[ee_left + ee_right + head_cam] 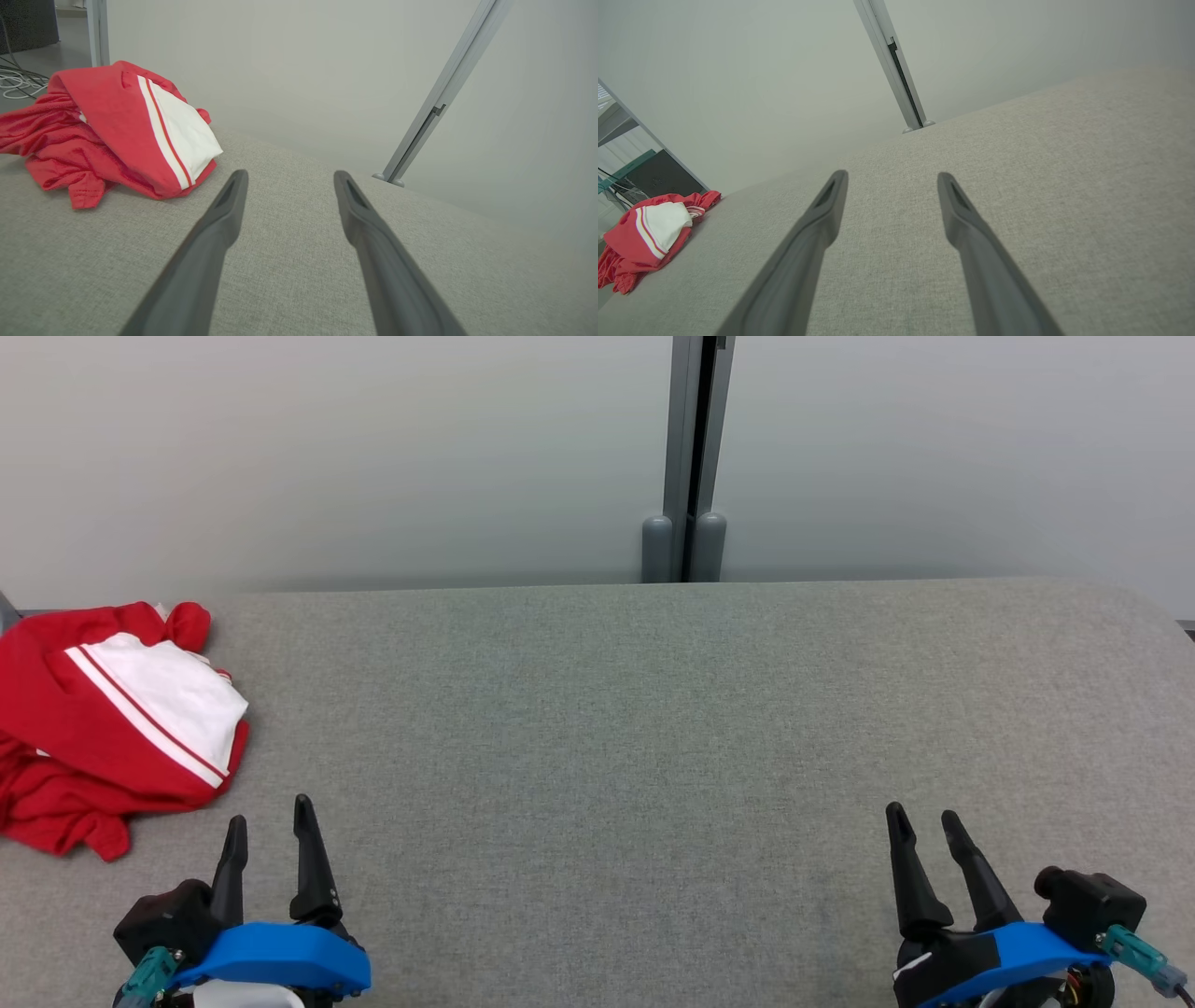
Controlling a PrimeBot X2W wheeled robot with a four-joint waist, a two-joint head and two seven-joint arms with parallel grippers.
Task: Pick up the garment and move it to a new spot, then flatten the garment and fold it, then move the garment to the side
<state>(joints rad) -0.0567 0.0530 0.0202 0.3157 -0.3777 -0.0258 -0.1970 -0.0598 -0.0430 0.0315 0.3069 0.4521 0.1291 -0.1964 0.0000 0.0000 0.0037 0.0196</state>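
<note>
A crumpled red and white garment point(112, 719) lies bunched at the far left edge of the grey fabric table point(597, 728), partly cut off by the head view's left border. My left gripper point(269, 814) stands open just below and right of it, a short gap away, holding nothing. In the left wrist view the garment point(117, 135) sits up and left of the open left gripper point(289, 176). My right gripper point(924, 814) is open and empty at the lower right. From the right wrist view, the garment point(649, 233) is far left of the open right gripper point(892, 176).
A pale wall with a grey vertical post point(691, 457) runs directly behind the table's far edge. Beyond the table's left end are a dark box point(663, 177) and cables on the floor point(18, 79).
</note>
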